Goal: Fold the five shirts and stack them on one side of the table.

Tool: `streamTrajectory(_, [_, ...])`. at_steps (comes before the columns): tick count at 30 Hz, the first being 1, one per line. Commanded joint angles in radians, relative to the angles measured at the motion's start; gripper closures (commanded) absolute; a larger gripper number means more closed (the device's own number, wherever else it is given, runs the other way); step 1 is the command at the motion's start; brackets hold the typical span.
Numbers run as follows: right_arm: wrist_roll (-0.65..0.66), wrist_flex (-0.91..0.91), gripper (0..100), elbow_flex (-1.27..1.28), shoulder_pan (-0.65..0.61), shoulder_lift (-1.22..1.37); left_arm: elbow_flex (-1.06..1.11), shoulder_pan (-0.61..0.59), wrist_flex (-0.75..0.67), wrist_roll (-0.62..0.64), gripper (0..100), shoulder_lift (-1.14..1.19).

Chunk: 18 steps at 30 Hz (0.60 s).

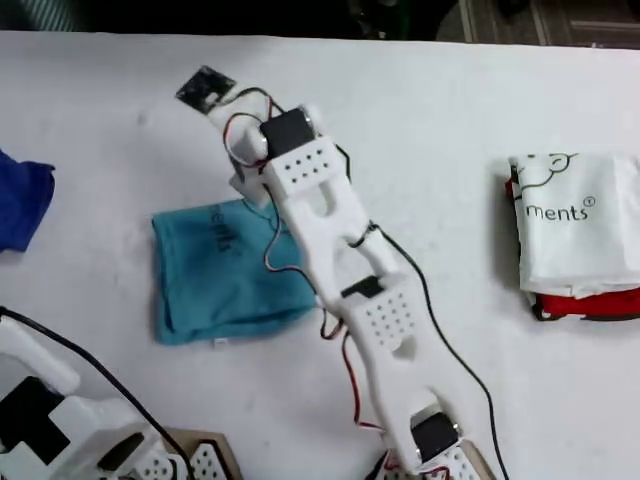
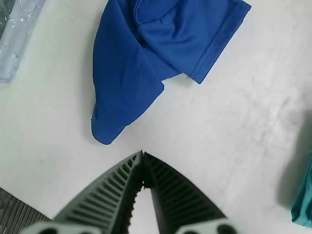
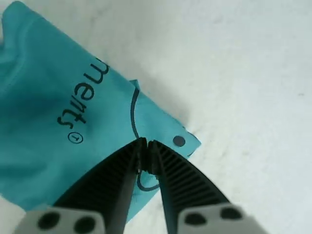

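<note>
White table (image 1: 450, 120) fills the high view edge to edge, and across it stretches the right arm (image 1: 340, 260), running from the bottom centre of the frame up toward the upper left. Under it, left of centre, lies the teal shirt (image 1: 215, 280), folded into a rough square with dark lettering on top. Over at the right edge sits the stack: a folded white shirt (image 1: 580, 230) resting on a red shirt (image 1: 590, 303), with the red showing along the lower side. At the far left edge there's a blue shirt (image 1: 20, 205), loose and unfolded, well apart from the teal one. Down in the lower left corner is the left arm (image 1: 50, 400). Now the pincers: the right gripper (image 3: 145, 145) has its tips pressed together right at the teal shirt's upper right corner, though I can't tell if any cloth is pinched. The left gripper (image 2: 142, 156) is closed too, empty, over bare table just short of the blue shirt's edge.
</note>
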Motion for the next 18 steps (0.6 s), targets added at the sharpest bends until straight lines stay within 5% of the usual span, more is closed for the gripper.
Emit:
streamTrajectory(1, [0.002, 0.007, 98.1, 0.252, -0.001, -0.203, -0.031, -0.001, -0.003, -0.002, 97, -0.038])
streamTrajectory(11, [-0.002, 0.001, 97.4, 0.881, -0.041, -0.622, -0.031, -0.001, -0.006, -0.002, 97, -0.036])
streamTrajectory(14, [-0.012, 0.004, 87.8, 0.942, -0.068, -0.713, -0.031, -0.001, -0.006, -0.002, 97, -0.036])
streamTrajectory(18, [-0.232, 0.001, 75.2, 1.026, -0.071, -0.805, -0.031, -0.001, -0.006, -0.002, 97, -0.036])
